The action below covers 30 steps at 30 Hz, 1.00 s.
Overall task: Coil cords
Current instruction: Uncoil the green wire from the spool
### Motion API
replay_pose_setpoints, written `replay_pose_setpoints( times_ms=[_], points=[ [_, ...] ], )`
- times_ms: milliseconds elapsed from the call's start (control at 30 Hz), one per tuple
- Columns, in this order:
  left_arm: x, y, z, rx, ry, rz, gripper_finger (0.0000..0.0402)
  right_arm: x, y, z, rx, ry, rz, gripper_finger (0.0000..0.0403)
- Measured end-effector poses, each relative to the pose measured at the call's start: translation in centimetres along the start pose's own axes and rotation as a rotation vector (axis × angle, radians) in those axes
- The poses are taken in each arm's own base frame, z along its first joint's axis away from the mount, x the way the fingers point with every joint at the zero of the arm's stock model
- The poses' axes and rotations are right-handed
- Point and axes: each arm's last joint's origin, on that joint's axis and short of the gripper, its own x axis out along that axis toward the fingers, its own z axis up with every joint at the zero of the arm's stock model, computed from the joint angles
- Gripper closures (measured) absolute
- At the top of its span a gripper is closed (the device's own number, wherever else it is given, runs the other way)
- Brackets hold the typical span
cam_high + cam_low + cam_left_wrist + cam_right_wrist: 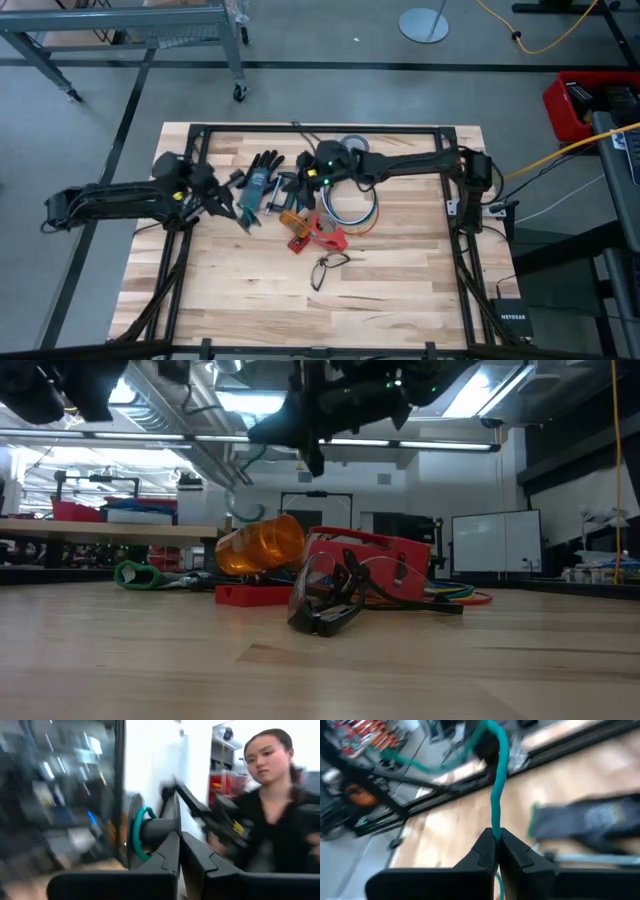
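A loose loop of blue, white and orange cords (352,212) lies flat on the wooden table (400,300), right of centre. A single teal cord (496,795) runs through the air between my two grippers. My right gripper (496,836) hangs above the table's middle (303,186), shut on that cord. My left gripper (243,216) is held up left of centre, fingers together (179,851). Just beyond them the teal cord (136,832) curls around a dark round piece. My left gripper is shut where the teal cord (136,832) loops round a dark round piece. Blur hides the exact place of contact. The cord there is lifted clear of the table. My right gripper pinches the teal cord (495,829) between its two fingertips, and the fingers slant slightly downward from the table's right. The cord rises nearly straight away from the fingers, clear of the table.
Black gloves (266,165) and a clamp (270,200) lie between the grippers. An orange bottle (262,545), red plastic parts (370,555) and safety glasses (325,600) sit near the middle. A tape roll (350,143) lies at the far edge. A person (272,795) stands off the table's near side.
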Motion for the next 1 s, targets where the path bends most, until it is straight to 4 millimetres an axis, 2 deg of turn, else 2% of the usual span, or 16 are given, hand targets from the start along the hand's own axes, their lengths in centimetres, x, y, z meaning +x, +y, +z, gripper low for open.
replay_pose_setpoints(
  times_ms=[100, 200, 333, 500, 633, 833, 1000],
  points=[
    [-0.1, -0.2, 1.0, 0.120, -0.115, 0.081, 0.0401, 1.0, 0.6, -1.4, 0.025, 0.087, 0.074, 0.0394],
    [-0.4, 0.1, 1.2, 0.132, -0.132, 0.164, 0.0402, 1.4, 1.9, -2.3, 0.034, 0.158, 0.145, 0.0393],
    [-1.1, 0.9, 0.5, 0.047, -0.074, 0.268, 0.0401, 1.5, 3.7, -3.0, 0.035, 0.237, 0.284, 0.0394],
    [-2.2, 1.7, -1.1, -0.153, 0.065, 0.334, 0.0401, 0.9, 6.0, -3.1, 0.025, 0.305, 0.477, 0.0394],
    [-2.8, 1.5, -2.3, -0.389, 0.170, 0.260, 0.0401, -0.1, 7.1, -2.6, 0.014, 0.317, 0.545, 0.0394],
    [-2.7, 0.8, -3.5, -0.744, 0.277, 0.096, 0.0401, -1.9, 7.7, -0.5, -0.065, 0.211, 0.529, 0.0394],
    [-2.2, 0.2, -4.1, -0.865, 0.329, 0.036, 0.0401, -3.6, 7.3, 1.8, -0.175, 0.050, 0.426, 0.0393]
  ],
)
